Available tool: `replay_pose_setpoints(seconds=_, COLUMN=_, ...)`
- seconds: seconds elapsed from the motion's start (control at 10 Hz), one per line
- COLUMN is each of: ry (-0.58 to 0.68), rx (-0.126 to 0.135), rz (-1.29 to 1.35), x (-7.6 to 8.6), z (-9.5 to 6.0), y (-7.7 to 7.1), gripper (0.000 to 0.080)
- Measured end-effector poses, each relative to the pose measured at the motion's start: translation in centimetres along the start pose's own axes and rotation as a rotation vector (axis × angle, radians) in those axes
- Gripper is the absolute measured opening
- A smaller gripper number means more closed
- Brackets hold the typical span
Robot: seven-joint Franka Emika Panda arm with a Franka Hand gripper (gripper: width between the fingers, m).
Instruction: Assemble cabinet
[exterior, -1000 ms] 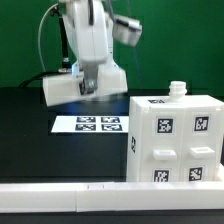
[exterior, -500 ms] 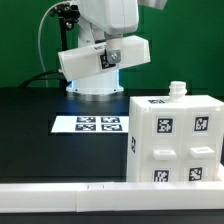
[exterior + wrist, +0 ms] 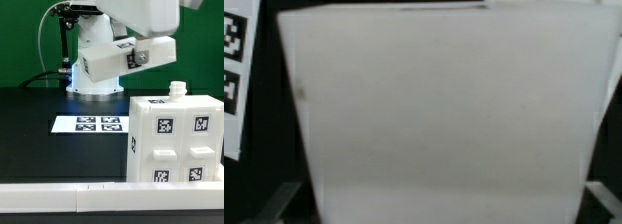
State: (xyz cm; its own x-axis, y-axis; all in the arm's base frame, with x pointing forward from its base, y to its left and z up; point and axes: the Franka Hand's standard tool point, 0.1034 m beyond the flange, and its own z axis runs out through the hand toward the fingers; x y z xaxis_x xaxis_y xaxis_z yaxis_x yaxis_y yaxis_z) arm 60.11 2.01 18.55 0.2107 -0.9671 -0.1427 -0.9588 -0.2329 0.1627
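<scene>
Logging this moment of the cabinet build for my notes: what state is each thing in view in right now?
cabinet: upright on the table, tagged faces showing, small knob on top, not held.
marker board: flat on the table, bare, to the exterior view's left of the cabinet.
rail: lying along the front edge, untouched.
gripper: closed on a white box.

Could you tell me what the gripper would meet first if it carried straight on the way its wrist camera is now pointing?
Most likely the table top: the held white box's plain face fills nearly the whole wrist view, with the marker board at the edge. Depth is unclear.
</scene>
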Motion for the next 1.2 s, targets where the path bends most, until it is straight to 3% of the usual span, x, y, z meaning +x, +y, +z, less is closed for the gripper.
replay_pose_setpoints(seconds=0.4, ry=0.003, rx=-0.003, rz=-0.002, x=0.1, z=0.2, y=0.0, gripper=0.0557)
replay_pose_setpoints(seconds=0.5, ry=0.028, rx=-0.052, rz=-0.002, x=-0.6, z=-0.2, y=0.1, gripper=0.0557)
replay_pose_setpoints(seconds=0.6, ry=0.074, rx=-0.082, rz=-0.028, x=-2.0, z=-0.6, y=-0.9, gripper=0.0557)
replay_pose_setpoints(seconds=0.9, ry=0.142, rx=-0.136, rz=-0.097, x=-4.1, z=0.6, y=-1.7, gripper=0.0557)
replay_pose_setpoints(seconds=1.2, ry=0.141, rx=-0.129, rz=-0.092, x=-4.0, z=0.6, y=-2.0, gripper=0.0557)
